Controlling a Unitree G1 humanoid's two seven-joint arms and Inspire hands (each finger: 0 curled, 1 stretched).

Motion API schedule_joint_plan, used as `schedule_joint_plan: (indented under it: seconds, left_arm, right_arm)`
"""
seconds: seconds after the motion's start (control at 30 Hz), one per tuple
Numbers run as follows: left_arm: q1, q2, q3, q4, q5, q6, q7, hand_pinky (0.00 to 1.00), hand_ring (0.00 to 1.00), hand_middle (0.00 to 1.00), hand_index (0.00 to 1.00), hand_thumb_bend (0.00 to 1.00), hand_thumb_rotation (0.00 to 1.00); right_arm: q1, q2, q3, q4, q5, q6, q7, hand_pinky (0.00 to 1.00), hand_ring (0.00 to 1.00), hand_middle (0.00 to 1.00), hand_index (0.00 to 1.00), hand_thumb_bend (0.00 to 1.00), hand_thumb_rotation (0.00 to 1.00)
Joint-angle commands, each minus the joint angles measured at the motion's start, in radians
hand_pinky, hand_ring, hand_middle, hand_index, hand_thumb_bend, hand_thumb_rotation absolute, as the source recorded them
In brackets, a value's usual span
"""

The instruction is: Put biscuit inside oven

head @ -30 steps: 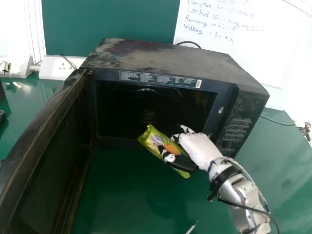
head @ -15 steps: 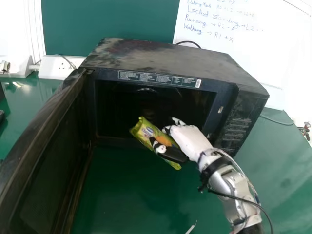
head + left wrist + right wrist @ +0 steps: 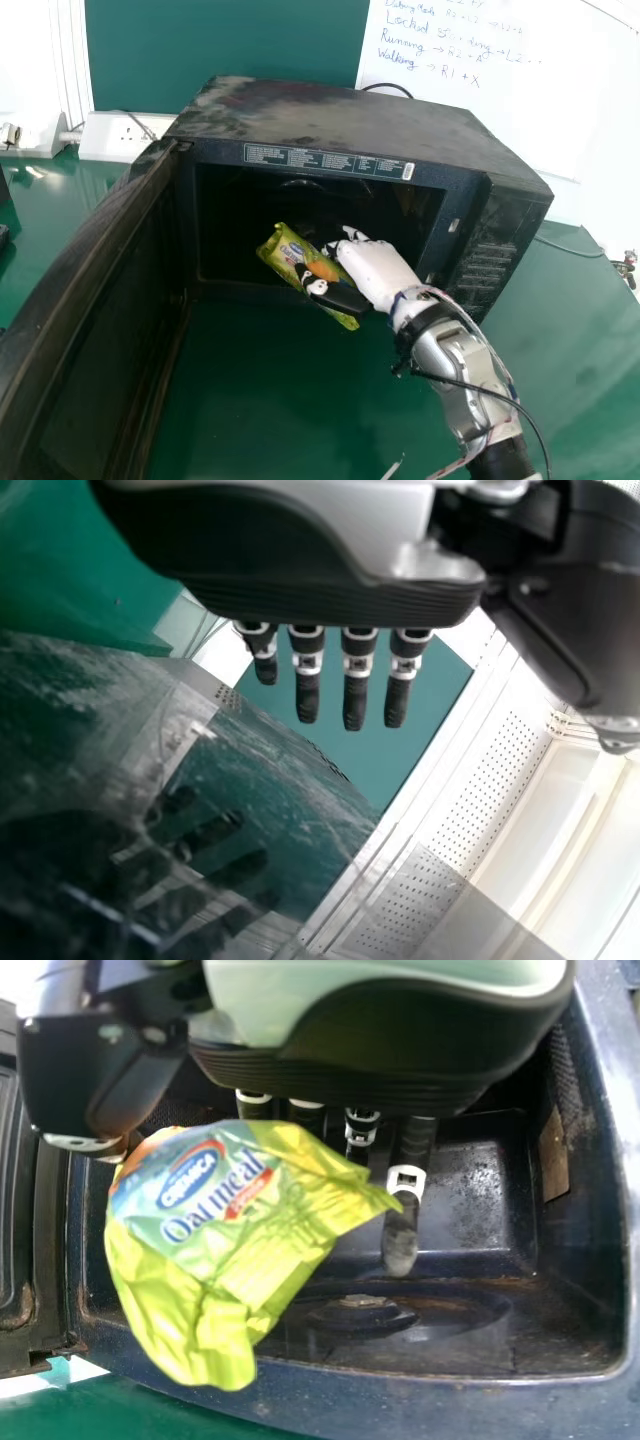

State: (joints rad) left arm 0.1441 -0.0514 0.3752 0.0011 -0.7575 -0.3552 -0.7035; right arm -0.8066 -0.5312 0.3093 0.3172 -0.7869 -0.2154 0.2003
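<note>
Biscuit packet (image 3: 324, 270) is shifted forward-left, pinched by right hand (image 3: 380, 274), left hand (image 3: 300, 585) straight-fingered; trailing end may be snagged on oven lip (image 3: 450, 1406) if carried low.

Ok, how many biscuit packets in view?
1: the yellow-green packet, held in the right hand in front of the open oven. Others could be hidden in the oven's dark interior.

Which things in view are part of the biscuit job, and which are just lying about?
In the job:
- biscuit packet, gripped by the right hand
- oven
- oven door, standing open

Not in the job:
- whiteboard
- white socket panel
- cable right of the oven
</note>
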Motion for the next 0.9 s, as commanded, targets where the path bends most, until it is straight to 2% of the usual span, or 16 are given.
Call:
schedule_joint_plan:
  seconds: [0.0,0.1,0.27,0.5,0.77,0.83,0.87]
  left_arm:
    - [0.016,-0.001,-0.006,-0.008,0.002,0.005,0.005,0.92,0.92,0.92,0.91,0.95,0.67]
    - [0.018,0.0,-0.007,-0.008,0.0,0.003,0.003,0.91,0.92,0.92,0.91,0.95,0.68]
    - [0.021,-0.002,-0.008,-0.013,-0.004,0.005,0.004,0.91,0.91,0.91,0.91,0.94,0.68]
    - [0.029,-0.003,-0.01,-0.019,-0.001,0.004,0.007,0.91,0.91,0.92,0.91,0.94,0.68]
    - [0.04,-0.007,-0.013,-0.029,0.0,0.001,0.009,0.91,0.91,0.92,0.91,0.94,0.69]
    - [0.044,-0.008,-0.015,-0.034,0.002,-0.001,0.009,0.91,0.91,0.92,0.91,0.94,0.69]
    - [0.046,-0.008,-0.015,-0.035,0.004,-0.003,0.009,0.9,0.91,0.92,0.91,0.94,0.69]
  right_arm:
    - [-0.04,0.013,0.011,0.018,-0.004,-0.001,-0.016,0.26,0.37,0.42,0.53,0.52,0.0]
    - [-0.061,0.023,0.021,0.041,-0.008,0.011,-0.015,0.3,0.41,0.44,0.53,0.52,0.0]
    - [-0.095,0.047,0.026,0.099,-0.009,0.018,-0.046,0.26,0.35,0.41,0.53,0.52,0.0]
    - [-0.144,0.066,0.041,0.171,-0.005,0.023,-0.052,0.27,0.36,0.42,0.53,0.52,0.0]
    - [-0.209,0.096,0.061,0.265,-0.006,0.052,-0.055,0.32,0.42,0.43,0.53,0.53,0.0]
    - [-0.224,0.107,0.066,0.293,-0.009,0.06,-0.067,0.28,0.38,0.42,0.54,0.52,0.0]
    - [-0.232,0.11,0.071,0.305,-0.013,0.063,-0.07,0.25,0.35,0.45,0.51,0.53,0.0]
